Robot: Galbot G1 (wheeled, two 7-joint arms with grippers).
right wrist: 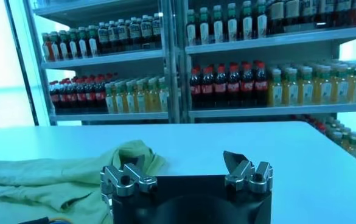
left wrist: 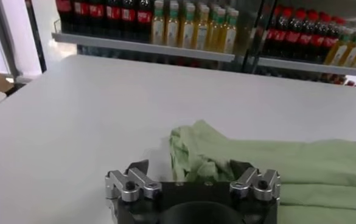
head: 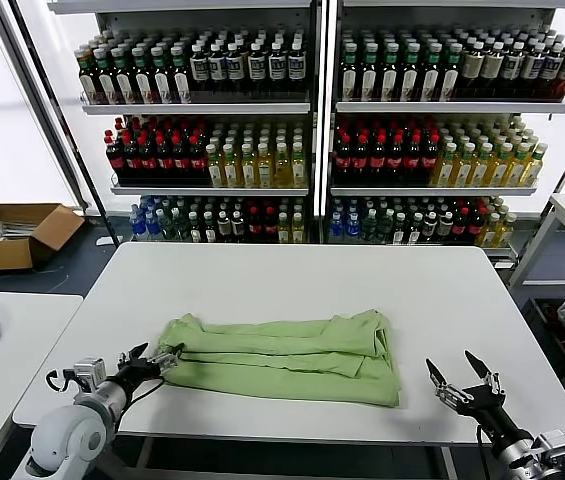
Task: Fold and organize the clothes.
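The green polo shirt (head: 287, 357) lay folded lengthwise near the white table's (head: 292, 280) front edge. The left gripper (head: 158, 360) straddled its end, fingers apart; the right gripper (head: 462, 380) hovered spread beside it.

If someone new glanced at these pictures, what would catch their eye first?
A light green polo shirt, folded into a long band, lies mid-table. The open left gripper sits at its left end; the open right gripper waits off its right end. Behind stand shelves of bottles.
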